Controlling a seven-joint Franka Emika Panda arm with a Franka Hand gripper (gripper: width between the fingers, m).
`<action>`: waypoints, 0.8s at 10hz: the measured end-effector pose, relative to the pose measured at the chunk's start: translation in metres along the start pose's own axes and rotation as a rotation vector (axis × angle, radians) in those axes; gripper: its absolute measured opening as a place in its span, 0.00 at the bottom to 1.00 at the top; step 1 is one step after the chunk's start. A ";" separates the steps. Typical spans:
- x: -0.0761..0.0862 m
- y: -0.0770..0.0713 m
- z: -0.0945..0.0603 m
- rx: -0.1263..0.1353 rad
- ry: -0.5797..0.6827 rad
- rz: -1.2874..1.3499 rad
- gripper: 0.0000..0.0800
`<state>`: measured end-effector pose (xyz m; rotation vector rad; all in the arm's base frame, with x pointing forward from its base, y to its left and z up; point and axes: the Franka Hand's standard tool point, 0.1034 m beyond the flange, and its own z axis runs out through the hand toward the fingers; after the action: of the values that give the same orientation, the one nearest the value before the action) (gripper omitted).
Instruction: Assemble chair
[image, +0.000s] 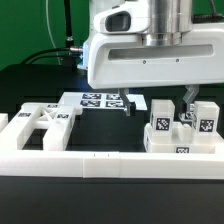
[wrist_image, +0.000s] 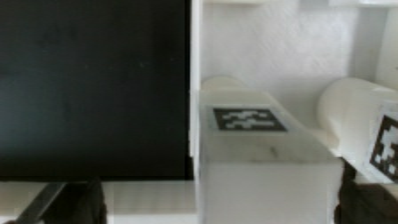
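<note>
The gripper (image: 158, 98) runs off the exterior view's top edge and hides part of the marker board (image: 100, 100). The wrist view's chair pieces (wrist_image: 267, 150) look blurred.

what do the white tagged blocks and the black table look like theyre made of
The tagged blocks look like plastic with a matte white finish: even colour, rounded edges, no glare. Their tags seem to be printed stickers. The table is harder to tell, perhaps a dark mat or painted board: flat black, no reflections.

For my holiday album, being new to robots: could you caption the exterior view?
Robot's open end effector poised over tagged white chair pieces, marker board alongside.
</note>
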<state>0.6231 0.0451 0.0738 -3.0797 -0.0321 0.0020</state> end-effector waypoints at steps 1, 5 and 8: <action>-0.001 -0.002 0.000 -0.001 0.000 0.003 0.81; 0.000 -0.005 0.000 -0.001 0.000 0.003 0.36; 0.000 -0.004 0.001 0.000 0.000 0.103 0.36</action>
<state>0.6226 0.0495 0.0735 -3.0771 0.1266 0.0067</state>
